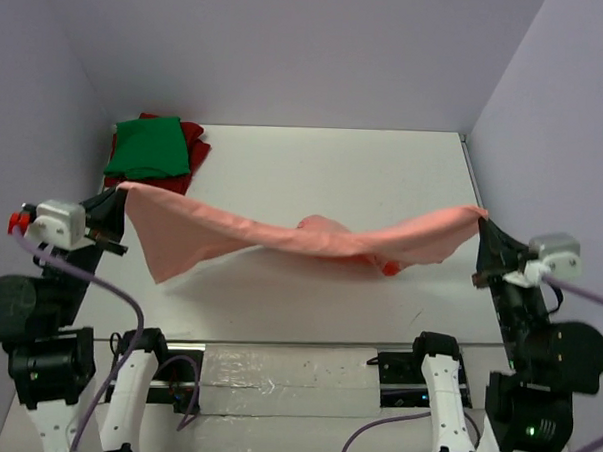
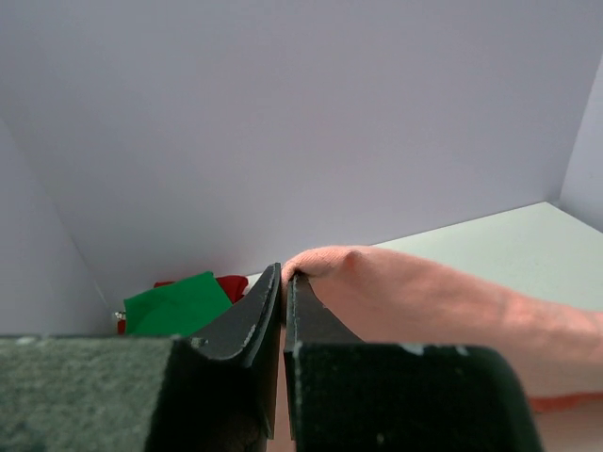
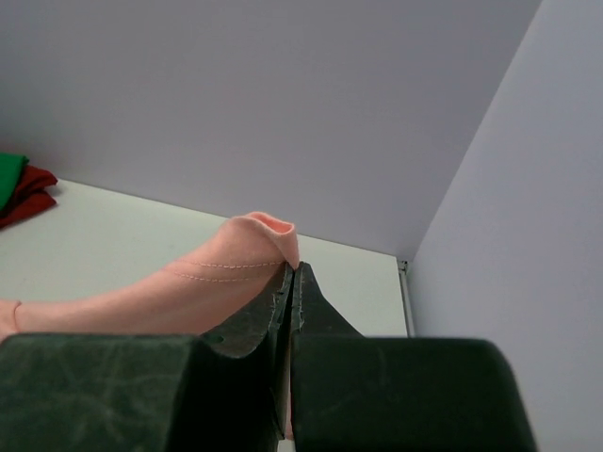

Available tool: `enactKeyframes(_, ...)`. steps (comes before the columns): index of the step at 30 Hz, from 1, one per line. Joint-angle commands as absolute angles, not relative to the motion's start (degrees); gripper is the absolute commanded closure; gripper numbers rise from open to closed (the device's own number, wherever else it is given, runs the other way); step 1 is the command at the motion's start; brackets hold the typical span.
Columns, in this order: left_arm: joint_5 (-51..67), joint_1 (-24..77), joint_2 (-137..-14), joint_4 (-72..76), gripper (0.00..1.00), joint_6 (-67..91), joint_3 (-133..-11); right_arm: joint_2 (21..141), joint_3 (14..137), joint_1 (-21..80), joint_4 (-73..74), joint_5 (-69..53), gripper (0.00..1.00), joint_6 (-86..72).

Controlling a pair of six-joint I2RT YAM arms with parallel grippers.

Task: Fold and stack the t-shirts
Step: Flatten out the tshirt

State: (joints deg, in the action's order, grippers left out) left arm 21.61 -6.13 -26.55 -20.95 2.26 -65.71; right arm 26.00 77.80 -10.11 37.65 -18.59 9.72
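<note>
Stretching step: salmon-pink short-sleeved cloth t-shirt [image 1: 281, 235] held in the air between both arms, spanning 9 o'clock to 3 o'clock in the top view, above the white table [image 1: 334, 167]. Judged as spreading out ahead of laying flat for a first fold.
Left gripper [image 1: 115, 210]: clamped shut on one end of the salmon-pink t-shirt at 9 o'clock. Seen from its wrist as a ridge of cloth pinched at the tips of the black fingers [image 2: 254, 320], with the rest trailing away toward 3 o'clock.
Right gripper [image 1: 484, 232]: closed on the opposite end at 3 o'clock. Stitched edge bunched just above the fingertips in its wrist view, running off toward 9 o'clock.
Why held so: probably pulled wide to take out wrinkles and expose the garment's outline. Gripped at the extreme ends to keep both pincers clear of the middle.
Slack: sagging at mid-span, with a small bunched lump there and a loose flap drooping near the left end, about 7 o'clock. Cannot tell whether the lowest part touches the table.
Stack site: folded bright green cloth t-shirt [image 1: 145, 147] lying on a dark red cloth t-shirt [image 1: 195, 141] at 11 o'clock, far-left corner. Just beyond the left gripper, well apart from the right.
Progress: judged partway, salmon-pink t-shirt not yet folded or stacked.
Risk: uneven lowering likely to leave the flap tucked under.
</note>
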Motion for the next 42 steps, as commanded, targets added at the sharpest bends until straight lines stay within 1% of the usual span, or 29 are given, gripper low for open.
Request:
enactKeyframes(1, 22.2, -6.5, -22.9, -30.8, 1.00, 1.8, -72.4, 20.9, 82.3, -9.9, 44.7, -17.6, 1.00, 10.0)
enactKeyframes(3, 21.0, -6.6, -21.4, -32.8, 1.00, 2.3, -77.4, 18.9, 86.5, -9.8, 47.2, -17.2, 1.00, 9.1)
enactKeyframes(7, 20.5, -6.5, -20.7, -34.9, 1.00, 3.6, -84.9, 17.3, 91.4, -9.8, 46.5, -15.5, 1.00, 8.1)
enactKeyframes(10, 20.0, -6.6, -23.0, -33.4, 1.00, 5.4, -88.9, 21.7, 95.4, -9.8, 46.6, -14.6, 1.00, 6.1)
enactKeyframes(12, 20.3, -6.5, -25.3, -30.1, 1.00, 6.1, -88.9, 25.3, 94.5, -9.7, 42.5, -13.6, 1.00, 4.8)
enactKeyframes(15, 20.2, -6.5, -28.0, -21.5, 1.00, 7.6, -83.8, 30.1, 89.4, -9.7, 34.4, -13.0, 1.00, 2.6)
enactKeyframes(16, 20.5, -6.7, -28.9, -19.4, 1.00, 8.1, -82.1, 33.5, 87.5, -9.7, 32.7, -13.1, 1.00, 2.5)
enactKeyframes(17, 20.6, -6.9, -30.7, -14.6, 1.00, 8.7, -78.4, 35.3, 86.7, -9.8, 29.4, -13.0, 1.00, 1.6)
enactKeyframes(19, 22.2, -8.2, -33.1, -10.0, 1.00, 9.8, -73.1, 41.0, 84.5, -9.8, 26.6, -13.3, 1.00, 2.3)
enactKeyframes(24, 25.7, -8.4, -44.0, 6.4, 1.00, 12.8, -64.2, 52.0, 79.3, -9.6, 15.3, -8.6, 1.00, 4.2)
enactKeyframes(26, 26.0, -8.2, -49.4, 10.0, 1.00, 13.9, -61.7, 57.8, 77.4, -9.5, 11.4, -6.3, 1.00, 5.3)
enactKeyframes(28, 23.6, -5.4, -52.4, 15.1, 1.00, 12.9, -58.7, 63.0, 75.8, -9.1, 9.2, -5.3, 1.00, 5.7)
enactKeyframes(32, 15.6, 2.9, -59.0, 22.1, 1.00, 4.4, -53.0, 70.7, 75.2, -7.7, 4.5, -3.2, 1.00, 6.0)
enactKeyframes(37, 14.3, 6.3, -67.1, 28.3, 1.00, 2.6, -49.5, 77.9, 75.9, -4.1, 1.9, -0.6, 1.00, 6.5)
enactKeyframes(42, 12.1, 8.3, -71.5, 33.1, 1.00, 1.4, -46.7, 83.6, 76.6, 1.6, 0.4, 3.2, 1.00, 8.5)
